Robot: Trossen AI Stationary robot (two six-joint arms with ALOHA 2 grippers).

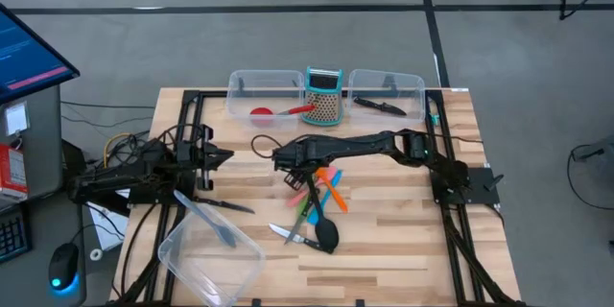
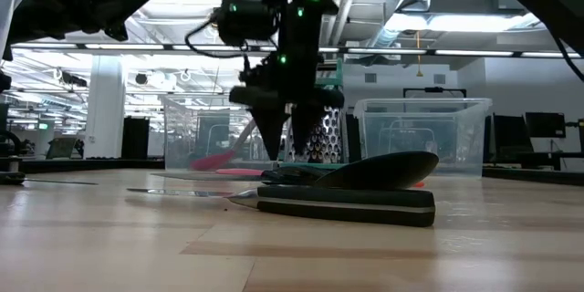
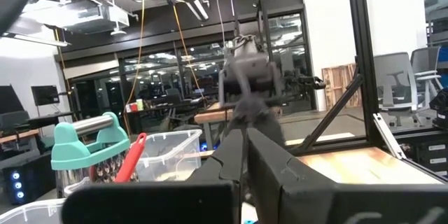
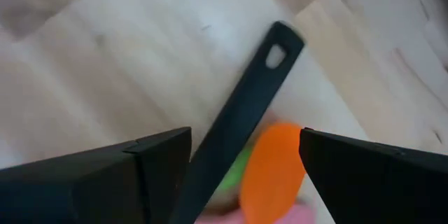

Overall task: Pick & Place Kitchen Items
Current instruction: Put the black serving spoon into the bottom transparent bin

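Note:
A pile of kitchen items (image 1: 318, 195) lies mid-table: orange, pink and green spatulas, a black spoon (image 1: 325, 234) and a black-handled knife (image 2: 347, 203). My right gripper (image 1: 288, 165) points down over the pile's far left end, open. In the right wrist view its fingers (image 4: 140, 164) stand on either side of a black handle (image 4: 241, 119) with a hang hole, which lies over an orange spatula blade (image 4: 273, 171); they are clear of it. My left gripper (image 1: 219, 156) waits at the left, shut, and holds nothing.
At the far edge, two clear tubs flank a teal-framed grater (image 1: 323, 96). The left tub (image 1: 264, 86) holds a red spoon (image 1: 273, 111). The right tub (image 1: 387, 84) holds a black-handled knife (image 1: 380, 106). A third tub (image 1: 213, 257) sits near left, with a grey-blue utensil in it.

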